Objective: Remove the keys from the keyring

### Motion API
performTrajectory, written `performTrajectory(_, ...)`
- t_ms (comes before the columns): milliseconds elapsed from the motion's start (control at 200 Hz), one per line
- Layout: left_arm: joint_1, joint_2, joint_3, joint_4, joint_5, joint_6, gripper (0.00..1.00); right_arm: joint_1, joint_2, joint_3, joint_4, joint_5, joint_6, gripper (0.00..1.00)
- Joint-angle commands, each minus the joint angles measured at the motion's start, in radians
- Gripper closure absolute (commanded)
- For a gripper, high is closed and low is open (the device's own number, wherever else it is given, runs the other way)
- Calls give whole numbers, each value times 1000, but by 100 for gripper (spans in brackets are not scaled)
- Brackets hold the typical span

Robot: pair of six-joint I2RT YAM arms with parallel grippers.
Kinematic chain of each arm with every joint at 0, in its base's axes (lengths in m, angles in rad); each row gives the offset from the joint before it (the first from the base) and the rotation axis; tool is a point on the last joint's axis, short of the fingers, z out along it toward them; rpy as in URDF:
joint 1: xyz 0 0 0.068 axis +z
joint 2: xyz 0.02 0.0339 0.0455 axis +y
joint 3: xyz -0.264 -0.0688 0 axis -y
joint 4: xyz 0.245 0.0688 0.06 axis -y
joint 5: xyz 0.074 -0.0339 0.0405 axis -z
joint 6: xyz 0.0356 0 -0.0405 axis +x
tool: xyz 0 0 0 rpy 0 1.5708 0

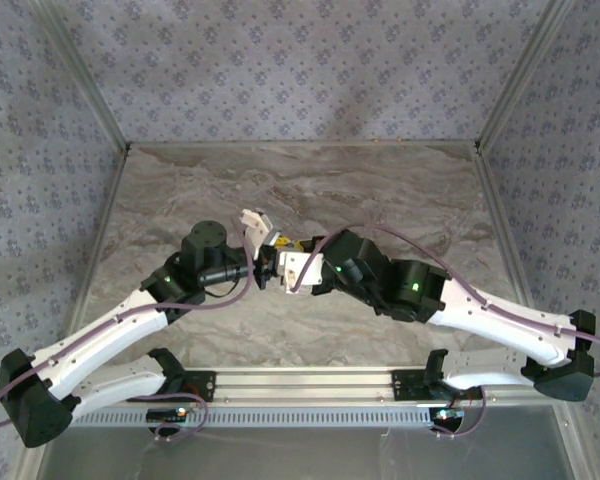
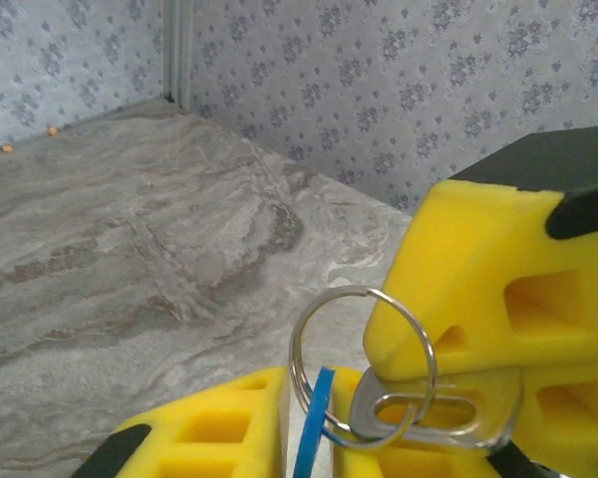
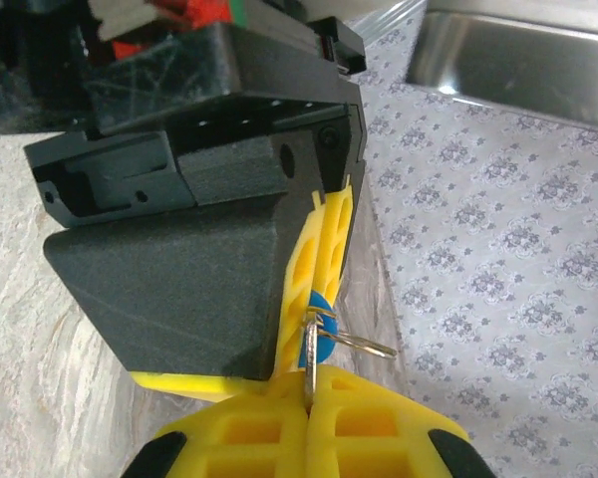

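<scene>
- Two arms, the left arm (image 1: 110,335) and the right arm (image 1: 480,310), meet tip to tip over the middle of the marbled desk (image 1: 310,190).
- There is one keyring (image 2: 295,357) with two pieces on it: a blue key (image 2: 314,423) and a silver key (image 2: 498,406) with a slotted head.
- From above, the bunch is too small to make out.
- In the left wrist view the blue key is cut off by the lower edge. Only the silver key's head shows, and the rest is hidden among the yellow pads (image 2: 478,279).
- The right jaws are pressed fully together on the silver key, which is seen edge-on between them in the right wrist view. The keyring loops out to the side just beyond their tips.
- The left jaws stand a narrow gap apart, with the blue key in that gap at their tips. I cannot tell whether they pinch it.
</scene>
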Motion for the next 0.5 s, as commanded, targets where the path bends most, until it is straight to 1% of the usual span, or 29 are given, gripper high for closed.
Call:
performTrajectory(0, -63, -16, 51, 337, 179, 7, 74, 2, 83, -22, 147, -201, 30, 100)
performTrajectory(65, -64, -18, 49, 327, 169, 10, 66, -13, 79, -12, 164, -196, 33, 100)
performTrajectory(150, -63, -29, 40, 322, 157, 12, 58, -34, 70, -12, 173, -200, 38, 100)
performTrajectory(170, -63, -31, 38, 320, 152, 13, 57, -39, 67, 19, 173, -203, 38, 100)
performTrajectory(335, -63, -53, 22, 311, 131, 15, 46, -64, 47, 34, 175, -218, 40, 100)
performTrajectory(495, -62, -60, 19, 297, 136, 18, 37, -85, 36, 48, 178, -222, 47, 100)
